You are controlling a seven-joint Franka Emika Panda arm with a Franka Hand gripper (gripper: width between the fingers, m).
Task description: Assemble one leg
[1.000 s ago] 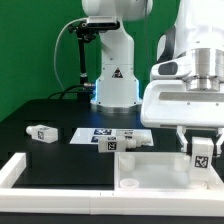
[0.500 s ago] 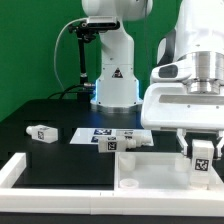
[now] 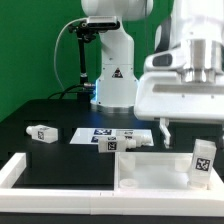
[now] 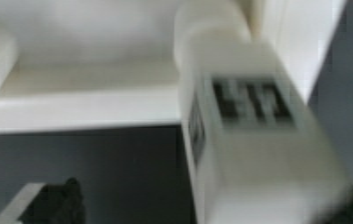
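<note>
Nearest, along the bottom of the exterior frame: large white panel (image 3: 60, 202) with raised rims, flat on the black tabletop (image 3: 25, 120). At lower right, standing inside that panel: the leg (image 3: 203, 161), tag toward the camera, tipped slightly. Just above it: end effector (image 3: 197, 132) spread wide, one finger (image 3: 164, 131) well apart from the leg, the other past the frame edge. In the wrist view: same leg (image 4: 244, 130), blurred, tag showing, a clear gap to a dark finger (image 4: 45, 200). Farther back, mid-frame: two similar pegs (image 3: 110, 142) at the marker board (image 3: 92, 131), a third peg (image 3: 42, 132) at left. Farthest: robot base (image 3: 112, 75) against green backdrop (image 3: 30, 50)
</note>
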